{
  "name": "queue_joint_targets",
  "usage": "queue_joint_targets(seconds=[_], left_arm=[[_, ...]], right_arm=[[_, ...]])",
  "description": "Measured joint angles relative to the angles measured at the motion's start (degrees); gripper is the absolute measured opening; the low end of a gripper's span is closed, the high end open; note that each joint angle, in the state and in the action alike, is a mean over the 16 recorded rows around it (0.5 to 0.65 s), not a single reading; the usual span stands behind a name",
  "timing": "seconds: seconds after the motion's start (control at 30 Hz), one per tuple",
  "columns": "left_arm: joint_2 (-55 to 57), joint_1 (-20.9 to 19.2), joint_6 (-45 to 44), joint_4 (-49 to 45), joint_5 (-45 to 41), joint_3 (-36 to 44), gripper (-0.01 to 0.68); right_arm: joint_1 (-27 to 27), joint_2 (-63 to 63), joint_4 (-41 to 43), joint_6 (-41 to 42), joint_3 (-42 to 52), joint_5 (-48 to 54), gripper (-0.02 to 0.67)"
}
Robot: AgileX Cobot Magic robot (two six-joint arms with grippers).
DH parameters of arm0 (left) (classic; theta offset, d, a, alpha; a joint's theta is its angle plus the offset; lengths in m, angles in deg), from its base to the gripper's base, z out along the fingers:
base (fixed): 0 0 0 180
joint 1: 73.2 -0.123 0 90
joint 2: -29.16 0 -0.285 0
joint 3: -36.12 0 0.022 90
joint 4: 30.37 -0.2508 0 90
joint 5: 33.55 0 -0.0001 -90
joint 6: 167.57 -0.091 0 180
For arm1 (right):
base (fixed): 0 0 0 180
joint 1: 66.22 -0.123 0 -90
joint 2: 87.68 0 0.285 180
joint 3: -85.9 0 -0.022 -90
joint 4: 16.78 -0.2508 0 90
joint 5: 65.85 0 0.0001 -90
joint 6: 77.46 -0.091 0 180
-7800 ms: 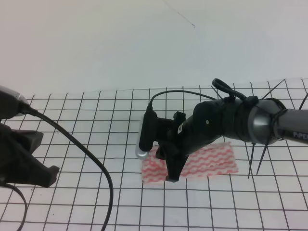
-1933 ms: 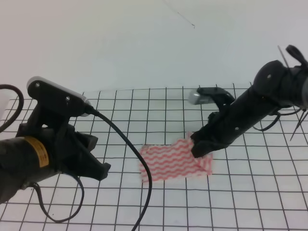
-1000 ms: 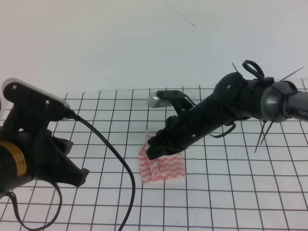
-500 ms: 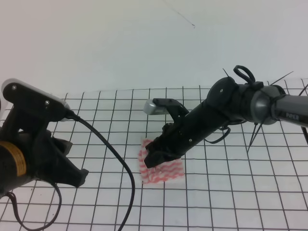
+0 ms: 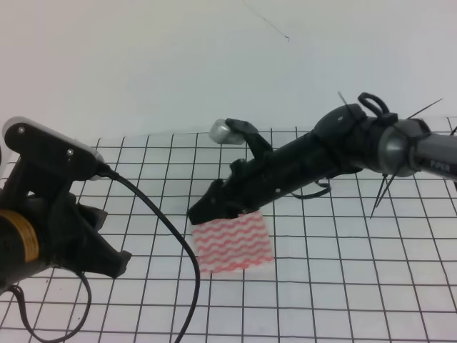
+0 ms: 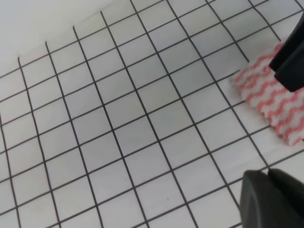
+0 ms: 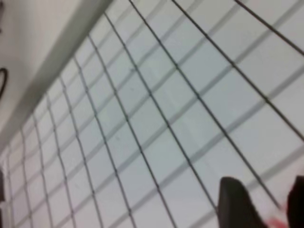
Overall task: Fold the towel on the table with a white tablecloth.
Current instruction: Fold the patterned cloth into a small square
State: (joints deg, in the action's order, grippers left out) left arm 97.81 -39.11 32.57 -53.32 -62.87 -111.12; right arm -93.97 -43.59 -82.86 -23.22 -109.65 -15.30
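Two arms in view over the gridded white worktop (image 5: 343,286). Left end effector (image 5: 107,261) hangs at the left edge, well apart from the cloth; whether its jaws are parted or closed cannot be told. The towel (image 5: 232,244) lies flat near centre, a compact striped rectangle. Right end effector (image 5: 203,212) sits at the towel's upper-left corner; in the right wrist view its fingers (image 7: 237,202) stand parted, gripping nothing.
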Motion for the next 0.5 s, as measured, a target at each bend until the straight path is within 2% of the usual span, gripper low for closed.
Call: queue_joint_targets(seconds=[0.33, 0.5], left_arm=[[0.0, 0.0, 0.0, 1.0, 1.4, 0.0, -0.001], [0.0, 0.0, 0.0, 1.7, 2.0, 0.0, -0.001]], right_arm=[[1.8, 0.7, 16.3, -7.5, -1.0, -3.7, 0.055], [1.9, 0.4, 24.1, -12.6, -1.1, -7.3, 0.012]])
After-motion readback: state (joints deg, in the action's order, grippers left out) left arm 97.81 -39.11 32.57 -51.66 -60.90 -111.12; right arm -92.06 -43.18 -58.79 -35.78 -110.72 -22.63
